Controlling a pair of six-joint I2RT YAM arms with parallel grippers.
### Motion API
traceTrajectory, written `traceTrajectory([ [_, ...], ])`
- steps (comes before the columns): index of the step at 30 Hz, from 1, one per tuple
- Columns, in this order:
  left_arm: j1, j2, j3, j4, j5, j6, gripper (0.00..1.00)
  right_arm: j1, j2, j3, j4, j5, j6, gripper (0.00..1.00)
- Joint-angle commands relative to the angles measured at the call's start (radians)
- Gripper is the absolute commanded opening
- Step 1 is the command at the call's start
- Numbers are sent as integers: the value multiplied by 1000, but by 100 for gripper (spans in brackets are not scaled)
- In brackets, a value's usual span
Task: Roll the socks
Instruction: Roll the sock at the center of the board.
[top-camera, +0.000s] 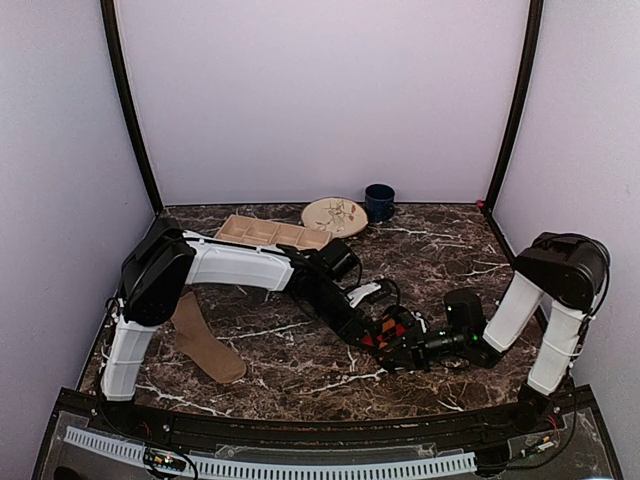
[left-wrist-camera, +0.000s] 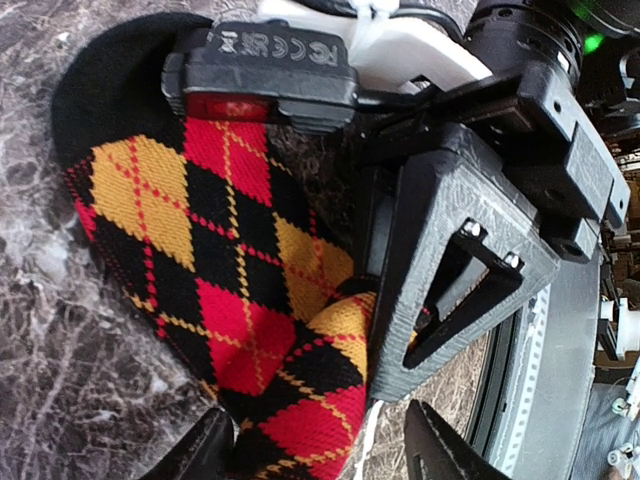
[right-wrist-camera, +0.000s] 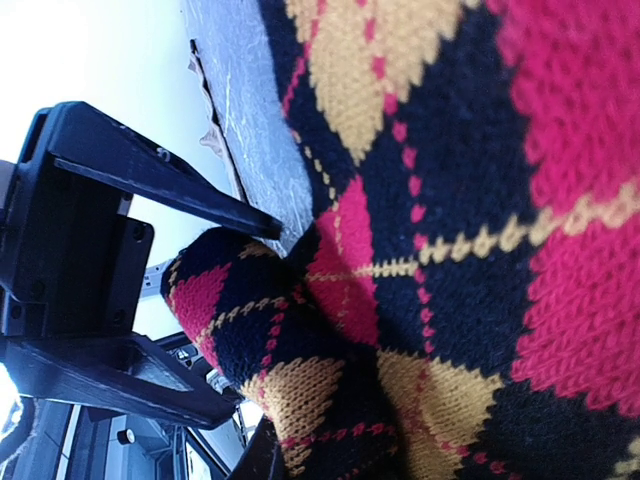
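Argyle sock (left-wrist-camera: 200, 250): lies flat on the table (top-camera: 440, 255), to the right of the tray (top-camera: 270, 233) and nearer the arms. It sits between the two grippers. One end is doubled over into a small fold.
Tan sock (top-camera: 205, 340): lies flat, nearer the arms than the tray's left end, partly under the left arm. It is well apart from the argyle sock.
Left gripper (left-wrist-camera: 320, 455): jaws stand wide, astride the argyle sock's end. The cloth touches one finger (left-wrist-camera: 200, 455), and a gap shows at the other. It clamps nothing.
Right gripper (top-camera: 412, 350): reaches in from the side away from the tray. Its jaws are nearly together, pinching the sock's fold. In its own wrist view the knit fills most of the frame.
Plate (top-camera: 335, 213): just beside the tray's right end, on the far side.
Mug (top-camera: 379, 201): dark blue, right of the tray, just past the plate.
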Motion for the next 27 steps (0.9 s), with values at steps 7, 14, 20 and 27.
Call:
traceTrajectory([
  [7,-12,22,-24,3,21,-11,56,-8,32,-13,67,-19,26,11],
  [14,-12,35,-18,2,21,-11,51,-8,4,-1,-28,-21,-26,11],
  [20,-12,42,-1,-3,19,-6,48,-8,-79,74,-391,3,-221,11],
  [27,-11,50,15,-7,26,-7,43,-7,-124,140,-608,43,-360,12],
])
